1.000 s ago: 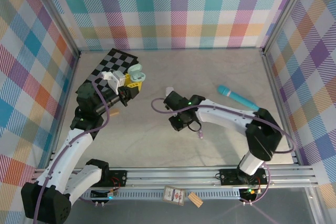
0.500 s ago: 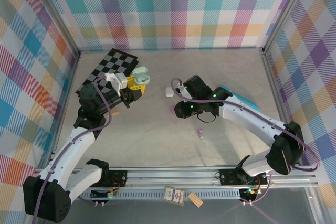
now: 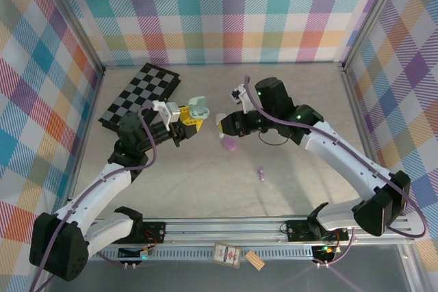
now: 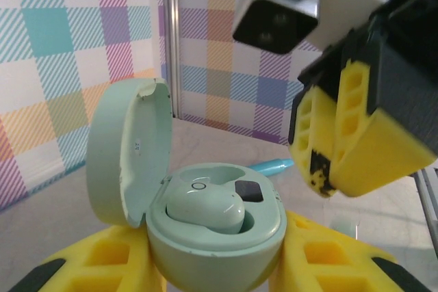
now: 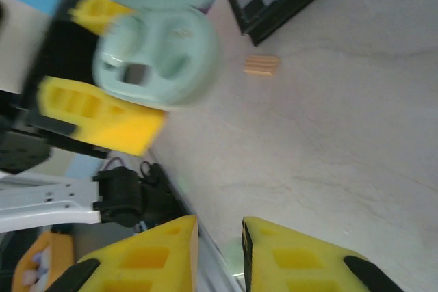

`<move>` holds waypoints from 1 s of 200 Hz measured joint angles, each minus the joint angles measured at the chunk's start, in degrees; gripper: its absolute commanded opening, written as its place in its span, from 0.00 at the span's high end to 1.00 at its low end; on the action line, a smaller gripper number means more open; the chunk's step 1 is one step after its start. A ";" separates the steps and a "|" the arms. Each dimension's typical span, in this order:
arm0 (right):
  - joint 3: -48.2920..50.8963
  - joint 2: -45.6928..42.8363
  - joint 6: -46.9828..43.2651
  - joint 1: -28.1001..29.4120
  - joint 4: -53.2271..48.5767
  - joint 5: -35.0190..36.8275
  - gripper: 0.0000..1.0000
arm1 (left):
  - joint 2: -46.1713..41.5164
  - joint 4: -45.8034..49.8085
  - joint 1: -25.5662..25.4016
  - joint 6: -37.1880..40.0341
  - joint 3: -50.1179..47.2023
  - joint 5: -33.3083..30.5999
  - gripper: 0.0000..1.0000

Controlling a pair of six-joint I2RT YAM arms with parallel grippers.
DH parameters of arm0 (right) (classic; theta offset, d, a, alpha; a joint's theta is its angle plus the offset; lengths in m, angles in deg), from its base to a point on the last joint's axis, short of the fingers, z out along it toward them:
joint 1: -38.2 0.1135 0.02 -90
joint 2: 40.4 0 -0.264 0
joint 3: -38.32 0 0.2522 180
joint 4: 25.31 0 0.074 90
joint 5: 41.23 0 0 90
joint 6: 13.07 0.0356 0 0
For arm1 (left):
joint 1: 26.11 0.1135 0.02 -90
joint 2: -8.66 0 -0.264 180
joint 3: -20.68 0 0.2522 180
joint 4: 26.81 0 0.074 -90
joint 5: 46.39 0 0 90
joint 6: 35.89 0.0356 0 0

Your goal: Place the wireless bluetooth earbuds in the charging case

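Observation:
My left gripper [image 3: 190, 118] [image 4: 215, 268] is shut on a pale green charging case [image 3: 198, 107] [image 4: 215, 237] with its lid open. One pale green earbud [image 4: 205, 206] sits in a socket; the other socket is bare. The case [image 5: 157, 52] shows blurred in the right wrist view, with both sockets facing the camera. My right gripper [image 3: 228, 124] [image 5: 220, 251] hovers just right of the case, nearly shut, with nothing between its fingers. Its yellow fingers [image 4: 342, 141] hang close to the case's right side. A purple earbud [image 3: 261, 173] lies on the table.
A black-and-white chessboard [image 3: 140, 94] lies at the back left. A white pebble-like piece [image 3: 220, 120] and a purple one [image 3: 230, 145] rest under the right gripper. A turquoise stick [image 4: 270, 165] lies behind the case. A small wooden piece [image 5: 261, 65] sits near the board.
The right arm has risen, bringing its gripper level with the case. The left gripper has carried the case to the right, toward the table's middle.

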 measured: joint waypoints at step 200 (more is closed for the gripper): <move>8.15 11.34 5.64 -0.42 3.76 12.57 0.53 | -4.81 -0.83 3.80 -1.86 -2.32 -9.35 0.66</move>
